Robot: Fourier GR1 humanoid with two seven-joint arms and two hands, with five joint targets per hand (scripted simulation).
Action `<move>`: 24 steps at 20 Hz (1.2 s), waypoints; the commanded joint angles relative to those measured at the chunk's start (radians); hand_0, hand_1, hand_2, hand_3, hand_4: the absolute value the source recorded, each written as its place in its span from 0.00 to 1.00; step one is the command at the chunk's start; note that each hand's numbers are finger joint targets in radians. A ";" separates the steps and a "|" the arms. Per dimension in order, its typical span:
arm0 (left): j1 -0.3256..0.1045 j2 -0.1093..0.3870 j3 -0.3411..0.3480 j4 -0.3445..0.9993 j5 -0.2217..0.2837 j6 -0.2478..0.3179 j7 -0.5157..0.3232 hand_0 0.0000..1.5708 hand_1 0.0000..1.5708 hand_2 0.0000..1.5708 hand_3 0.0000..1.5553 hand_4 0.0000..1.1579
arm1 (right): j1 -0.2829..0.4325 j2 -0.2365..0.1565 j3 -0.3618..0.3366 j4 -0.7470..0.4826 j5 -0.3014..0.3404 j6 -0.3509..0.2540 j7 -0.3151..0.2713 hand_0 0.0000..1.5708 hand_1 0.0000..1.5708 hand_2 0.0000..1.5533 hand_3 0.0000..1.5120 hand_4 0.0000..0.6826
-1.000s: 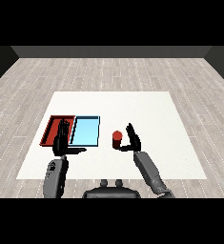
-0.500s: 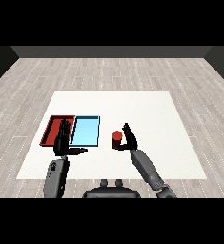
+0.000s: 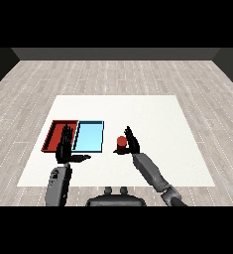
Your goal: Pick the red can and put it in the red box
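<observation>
We're reaching with the right hand (image 3: 132,143) at the red can (image 3: 121,143): fingers straight and spread, thumb low toward the can's base, palm just beside the can on its right. Not wrapped round it yet; whether skin is touching we can't tell. The can is standing upright on the table (image 3: 157,119), just right of the light blue tray (image 3: 88,137), out of both trays.

For this step we're judging: keep the palm square to the can's side, close the fingers round the body below the lid, thumb opposite, and don't shove it sideways, since an upright can could tip toward the blue tray. Lift straight up before carrying left; the path to the red tray (image 3: 56,134) is crossing over the blue one, so we're needing clearance above its rim.

The left hand (image 3: 66,149) is hovering open, fingers straight up and thumb out, over the near edges of the two trays. It's sitting close to the drop zone, so we may want it pulled aside.

The table is white and flat, the trays lying side by side at its left. Round it we're seeing grey plank floor (image 3: 113,74) and a dark wall (image 3: 116,53) behind.
</observation>
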 commanded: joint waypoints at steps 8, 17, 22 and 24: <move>0.101 0.011 0.003 -0.114 0.041 -0.039 0.026 0.00 0.00 0.00 0.00 0.00 | -0.037 0.000 0.138 0.028 -0.152 -0.054 -0.029 0.00 0.00 0.00 0.00 0.00; -0.047 -0.010 -0.001 -0.005 0.000 0.019 0.050 0.00 0.00 0.00 0.00 0.00 | -0.134 0.000 0.240 0.161 -0.316 -0.219 -0.075 0.32 0.32 0.43 0.28 0.00; 0.016 -0.003 0.010 0.006 0.014 -0.011 -0.008 0.00 0.00 0.00 0.00 0.00 | -0.219 0.000 0.277 0.207 -0.329 -0.327 -0.039 0.92 0.92 0.94 0.94 0.90; -0.056 -0.014 -0.007 0.002 -0.035 0.050 0.036 0.00 0.00 0.00 0.00 0.00 | -0.181 0.000 0.282 0.143 -0.303 -0.362 -0.013 0.94 0.94 0.94 0.93 0.88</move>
